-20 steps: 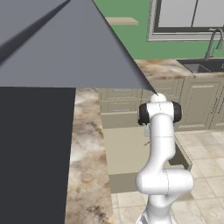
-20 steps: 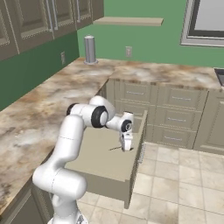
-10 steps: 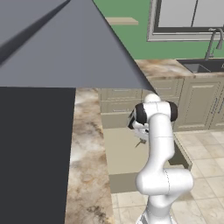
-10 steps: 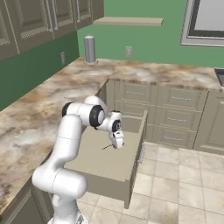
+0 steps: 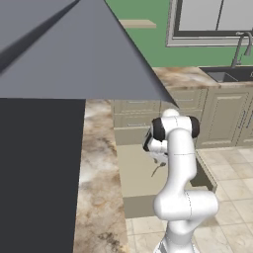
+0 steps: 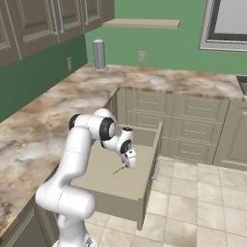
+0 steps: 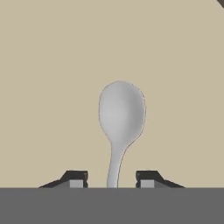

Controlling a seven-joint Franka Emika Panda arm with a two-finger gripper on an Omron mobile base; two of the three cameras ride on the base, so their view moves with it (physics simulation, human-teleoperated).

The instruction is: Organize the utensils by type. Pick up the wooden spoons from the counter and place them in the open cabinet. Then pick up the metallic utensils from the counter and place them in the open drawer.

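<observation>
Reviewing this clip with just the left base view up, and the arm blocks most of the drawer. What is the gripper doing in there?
Observer: In the hand view the gripper has its fingers apart, with a grey metal spoon between them; its handle touches neither finger.
Operator: Is the spoon inside the drawer?
Observer: Yes. The right base view shows it over the plain tan floor of the open drawer, just below the gripper.
Operator: Anything else in the drawer?
Observer: I can make out nothing else on the floor that shows in the right base view, though the arm hides part of it.
</observation>
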